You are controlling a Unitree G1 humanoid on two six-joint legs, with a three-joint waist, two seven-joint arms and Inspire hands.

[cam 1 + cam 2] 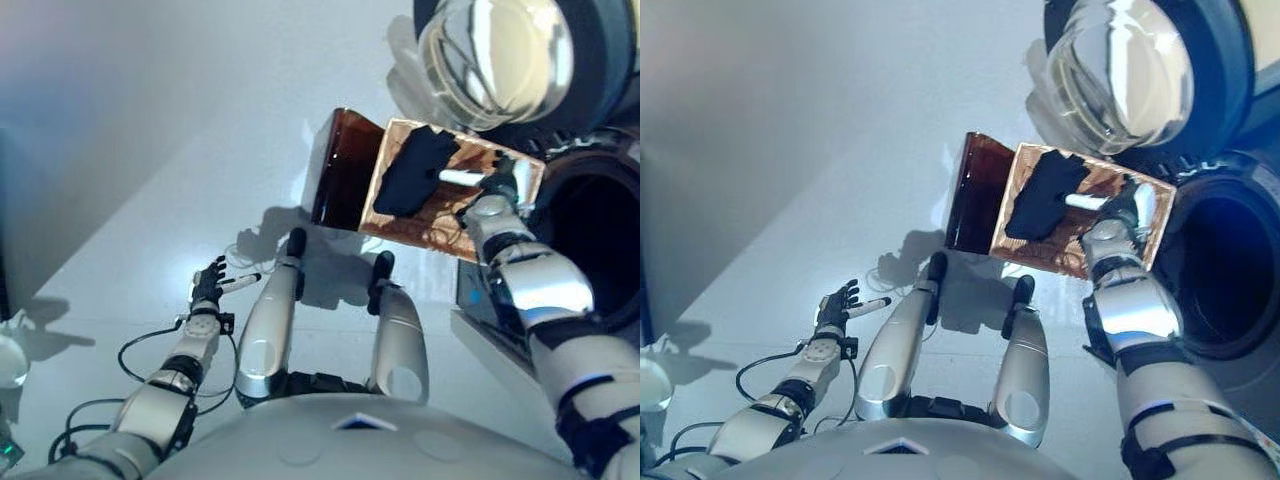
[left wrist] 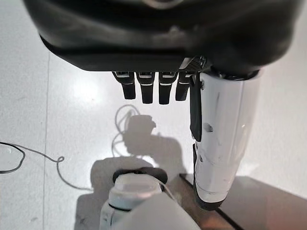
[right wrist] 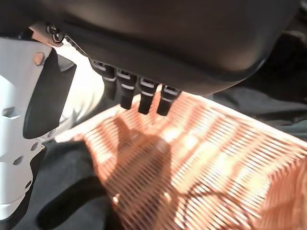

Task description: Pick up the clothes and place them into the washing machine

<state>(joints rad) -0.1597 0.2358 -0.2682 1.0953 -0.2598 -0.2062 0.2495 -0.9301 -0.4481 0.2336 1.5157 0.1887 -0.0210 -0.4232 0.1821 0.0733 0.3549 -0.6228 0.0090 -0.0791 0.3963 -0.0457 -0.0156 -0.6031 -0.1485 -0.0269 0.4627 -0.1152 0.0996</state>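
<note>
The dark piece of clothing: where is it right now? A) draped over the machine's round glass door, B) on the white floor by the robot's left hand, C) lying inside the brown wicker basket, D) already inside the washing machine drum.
C: the dark piece of clothing lies on the woven bottom of the brown wicker basket, with the right hand over it.

Bright light; hard shadows on floor (image 1: pixel 150 150). Glare on glass door (image 1: pixel 495 55) and woven basket (image 3: pixel 216 163). Drum (image 1: pixel 1220 270) dark. Left edge dim.
</note>
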